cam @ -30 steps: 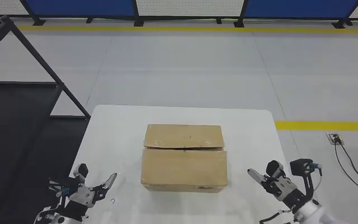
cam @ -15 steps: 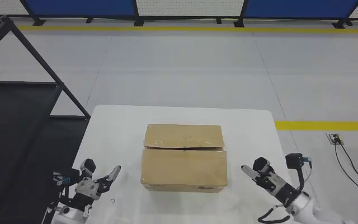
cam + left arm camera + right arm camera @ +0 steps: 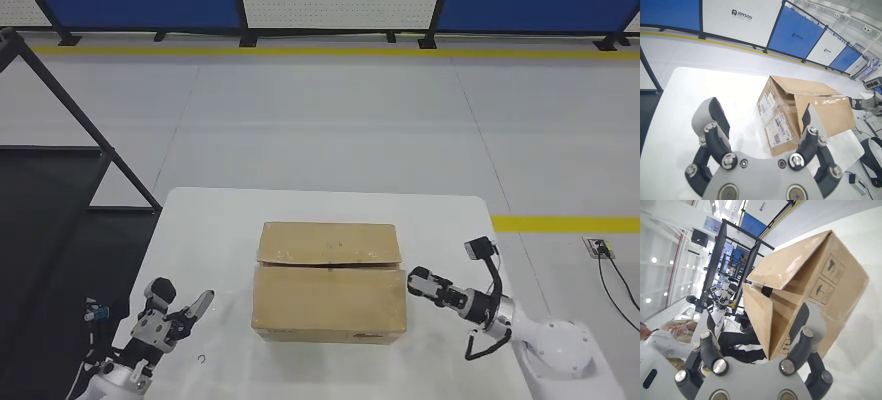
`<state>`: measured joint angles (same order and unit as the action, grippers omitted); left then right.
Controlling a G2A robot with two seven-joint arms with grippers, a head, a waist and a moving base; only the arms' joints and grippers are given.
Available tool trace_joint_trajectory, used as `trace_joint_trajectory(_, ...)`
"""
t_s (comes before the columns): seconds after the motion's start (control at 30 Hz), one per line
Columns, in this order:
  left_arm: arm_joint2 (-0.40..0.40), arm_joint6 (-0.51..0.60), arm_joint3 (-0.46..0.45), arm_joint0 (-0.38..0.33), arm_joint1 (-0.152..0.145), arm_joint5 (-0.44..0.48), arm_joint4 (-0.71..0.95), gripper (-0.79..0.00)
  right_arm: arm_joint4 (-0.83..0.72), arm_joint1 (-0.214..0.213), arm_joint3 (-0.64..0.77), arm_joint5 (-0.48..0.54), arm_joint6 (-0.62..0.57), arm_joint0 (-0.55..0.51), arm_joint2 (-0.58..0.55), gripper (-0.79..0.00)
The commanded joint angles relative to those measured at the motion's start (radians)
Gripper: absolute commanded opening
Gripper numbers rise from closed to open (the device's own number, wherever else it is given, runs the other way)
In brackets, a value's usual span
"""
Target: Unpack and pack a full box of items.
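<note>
A brown cardboard box stands in the middle of the white table, its two top flaps nearly closed with a narrow gap between them. My right gripper is at the box's right end. In the right wrist view it is open, and the edge of the near flap sits between its fingers. My left gripper hovers over the table left of the box, open and holding nothing. The box lies just beyond it, and the right gripper shows at the box's far end.
The white table has bare room all around the box. A small dark ring lies near the left gripper. A black metal frame stands off the table's left side.
My right gripper has moved from the table's front right corner up to the box's right end. The left gripper has crept slightly forward toward the box.
</note>
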<state>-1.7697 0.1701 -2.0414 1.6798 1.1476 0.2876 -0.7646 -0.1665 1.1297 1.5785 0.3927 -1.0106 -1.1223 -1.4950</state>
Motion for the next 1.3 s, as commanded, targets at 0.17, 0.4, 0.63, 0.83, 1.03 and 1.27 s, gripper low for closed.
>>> trace_joint_trajectory(0.17,-0.003,-0.012,-0.001,0.018,0.002,0.007,0.005,0.0,-0.256,-0.008,0.006,0.045,-0.179,0.015,0.0,0.0)
trace_joint_trajectory(0.4,0.013,-0.002,-0.033,0.026,0.001,0.057,0.021,0.0,-0.389,-0.026,0.093,0.064,-0.353,-0.041,-0.05,0.0)
trace_joint_trajectory(0.63,0.025,0.059,-0.054,0.047,-0.009,0.217,-0.056,0.0,-0.33,-0.049,0.207,0.053,-0.364,-0.149,-0.077,0.0)
trace_joint_trajectory(0.83,0.043,0.104,-0.018,0.053,-0.018,0.304,-0.169,0.0,-0.246,-0.066,0.198,0.069,-0.348,-0.199,-0.057,0.0)
trace_joint_trajectory(1.03,0.077,0.123,0.012,0.042,-0.02,0.309,-0.216,0.0,-0.143,-0.074,0.146,-0.008,-0.3,-0.173,-0.03,0.0)
trace_joint_trajectory(1.27,0.118,0.116,0.038,0.024,-0.021,0.279,-0.264,0.0,-0.174,-0.072,0.147,-0.095,-0.184,-0.151,-0.04,0.0)
